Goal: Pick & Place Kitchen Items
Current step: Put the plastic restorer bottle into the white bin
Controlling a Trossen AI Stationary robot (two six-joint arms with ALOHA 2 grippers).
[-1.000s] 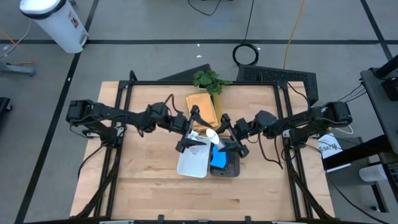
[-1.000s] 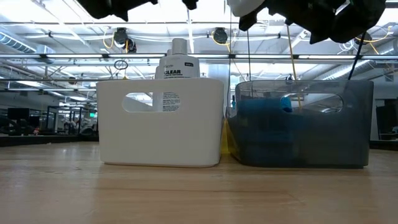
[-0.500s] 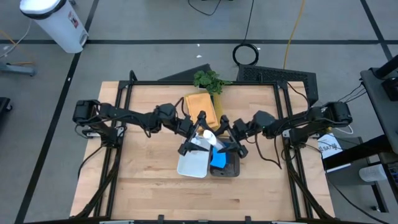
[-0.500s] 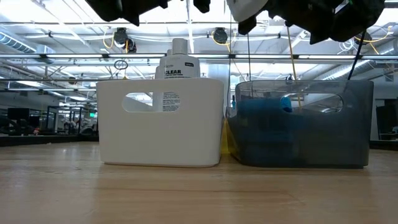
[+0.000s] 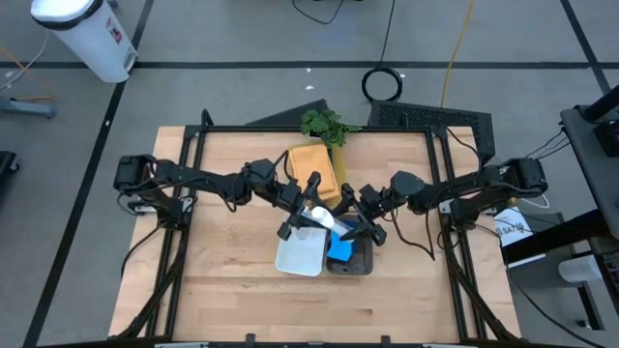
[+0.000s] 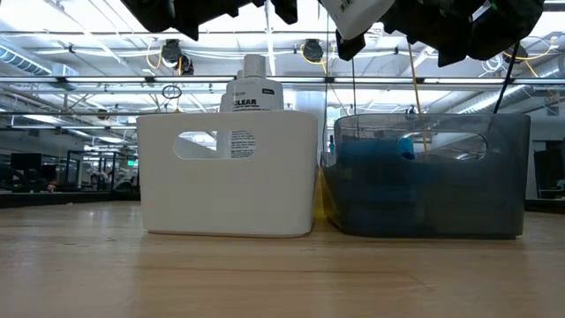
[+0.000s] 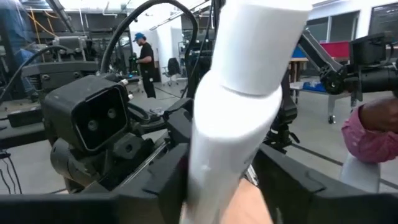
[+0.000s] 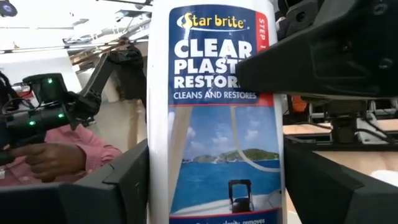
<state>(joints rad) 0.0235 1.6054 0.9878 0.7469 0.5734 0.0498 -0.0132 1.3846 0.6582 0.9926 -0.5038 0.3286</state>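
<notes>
A white bottle point(image 5: 322, 217) with a printed label point(image 8: 214, 93) hangs in the air over two bins, between my two grippers. My right gripper point(image 5: 346, 220) comes from the table's right and is shut on it. My left gripper point(image 5: 311, 211) comes from the table's left and is closing on it. Below stand a white bin point(image 6: 228, 172) with another white capped bottle point(image 6: 252, 88) upright in it, and a grey bin point(image 6: 431, 175) with blue sponges point(image 5: 338, 246). An orange-tan cloth point(image 5: 314, 169) lies flat behind the bins. My left gripper has the bottle's white body point(image 7: 211, 174) between its two fingers point(image 7: 168, 186), below the cap point(image 7: 264, 37). It comes about level from the table's left. The bottle is clear of the bins. My right gripper pinches the lower part of the labelled body point(image 8: 217, 180) between its two fingers point(image 8: 118, 186), one on each side. It comes about level from the table's right. The bottle is lifted clear above the bins.
A leafy green plant point(image 5: 324, 124) stands at the table's far edge, behind the cloth. The near half of the wooden table point(image 5: 242, 290) is bare. A person in a pink sleeve point(image 8: 74, 152) sits beyond the table.
My left gripper has partly closed around the bottle that my right gripper holds, and its fingers now stand against the bottle. My right gripper has rolled a little where it is, and the bottle has turned with it.
</notes>
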